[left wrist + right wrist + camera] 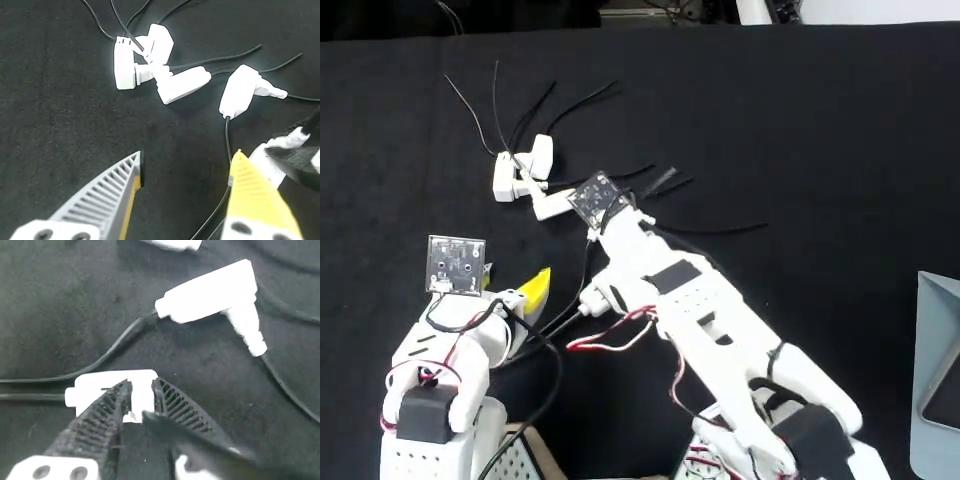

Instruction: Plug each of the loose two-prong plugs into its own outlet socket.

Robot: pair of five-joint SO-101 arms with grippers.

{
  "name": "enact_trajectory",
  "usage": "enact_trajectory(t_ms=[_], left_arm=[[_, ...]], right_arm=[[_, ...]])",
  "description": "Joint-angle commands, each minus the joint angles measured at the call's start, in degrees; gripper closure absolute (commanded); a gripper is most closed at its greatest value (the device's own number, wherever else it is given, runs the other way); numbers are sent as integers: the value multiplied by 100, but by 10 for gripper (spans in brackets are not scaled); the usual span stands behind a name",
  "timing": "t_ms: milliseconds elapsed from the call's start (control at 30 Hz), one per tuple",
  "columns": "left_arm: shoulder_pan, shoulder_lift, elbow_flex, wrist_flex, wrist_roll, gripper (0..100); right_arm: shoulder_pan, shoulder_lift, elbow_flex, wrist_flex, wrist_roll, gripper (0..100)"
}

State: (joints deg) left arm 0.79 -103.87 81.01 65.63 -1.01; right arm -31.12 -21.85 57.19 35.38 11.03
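the right gripper [142, 392] is pressed onto a white plug body [100, 385] that lies on the black table [820, 150] about mid-scene, with its cable [30, 396] trailing away. i cannot tell which way the prongs face. an l-shaped white piece [210, 290] lies just beyond it. the left gripper [185, 172] hovers spread wide and holds nothing, and a cluster of white pieces [125, 65] lies farther off, to the far left. the step in hand looks like bringing the held plug to a socket. to do it well, grip the body squarely, line the prongs up with the slots before pushing, and push straight. the left gripper should brace the socket so it cannot slide.
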Motion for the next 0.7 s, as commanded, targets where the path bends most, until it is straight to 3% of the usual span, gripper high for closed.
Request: enact_trajectory(t_ms=[0, 233, 500, 667], left_arm=[[-189, -35, -127, 26, 53, 722], [-286, -35, -145, 18, 53, 722], [-286, -35, -145, 18, 53, 722], [-286, -35, -127, 18, 53, 722]], right_arm=[[-62, 22, -110, 26, 44, 986], [-62, -101, -365, 730, 9, 986], [-62, 514, 92, -255, 44, 986], [-79, 576, 154, -281, 53, 986]])
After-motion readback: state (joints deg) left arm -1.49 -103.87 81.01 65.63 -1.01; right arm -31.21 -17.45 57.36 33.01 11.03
